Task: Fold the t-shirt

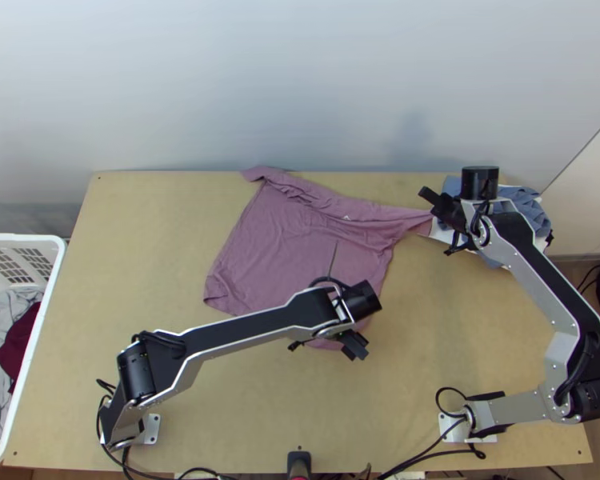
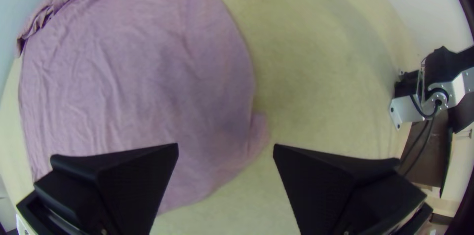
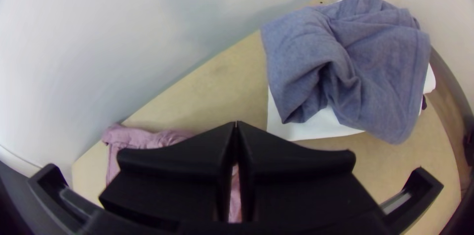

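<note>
Beneath the left gripper (image 1: 353, 344), opened apart, t-shirt (image 1: 288, 252) partly hidden, right gripper (image 1: 442, 211) clamped on its fabric.

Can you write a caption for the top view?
Mauve t-shirt on the wooden table, its stretched end in the right gripper.

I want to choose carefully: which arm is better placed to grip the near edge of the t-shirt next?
Probably the left. The left gripper hangs open by the near edge of the t-shirt, while the right gripper is shut on its stretched far-right part.
</note>
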Motion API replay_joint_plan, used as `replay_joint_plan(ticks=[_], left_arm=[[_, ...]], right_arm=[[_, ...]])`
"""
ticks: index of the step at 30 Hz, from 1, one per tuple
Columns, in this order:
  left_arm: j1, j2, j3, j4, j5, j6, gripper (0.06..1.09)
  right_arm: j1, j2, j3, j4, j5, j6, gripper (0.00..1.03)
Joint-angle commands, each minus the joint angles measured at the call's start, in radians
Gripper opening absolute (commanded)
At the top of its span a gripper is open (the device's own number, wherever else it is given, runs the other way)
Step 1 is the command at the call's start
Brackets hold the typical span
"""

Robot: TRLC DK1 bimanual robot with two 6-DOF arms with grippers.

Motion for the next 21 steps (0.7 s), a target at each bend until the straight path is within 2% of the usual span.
replay_joint_plan(ticks=[1, 3, 6, 8, 12, 14, 21], left_arm=[[-0.04, 0.051, -0.003, 0.026, -0.006, -0.019, 0.99], [-0.04, 0.064, -0.003, 0.031, -0.012, -0.022, 0.98], [-0.035, 0.069, -0.006, 0.052, -0.029, -0.023, 0.9], [-0.035, 0.063, -0.029, 0.09, -0.03, -0.026, 0.74], [-0.038, 0.04, -0.117, 0.218, -0.067, -0.023, 0.32], [-0.041, 0.035, -0.134, 0.242, -0.099, 0.02, 0.09], [-0.018, -0.112, -0.193, 0.219, -0.091, 0.024, 0.1]], right_arm=[[-0.002, -0.004, -0.004, -0.007, -0.002, 0.003, 0.03], [-0.004, -0.005, -0.002, -0.01, -0.005, 0.003, 0.03], [-0.01, -0.007, -0.005, -0.018, -0.007, 0.003, 0.03], [-0.013, -0.01, -0.01, -0.019, -0.007, 0.003, 0.03], [-0.019, -0.016, -0.013, -0.021, -0.008, 0.003, 0.03], [-0.022, -0.019, -0.012, -0.022, -0.01, 0.003, 0.03], [-0.019, -0.051, -0.001, -0.038, -0.013, 0.003, 0.03]])
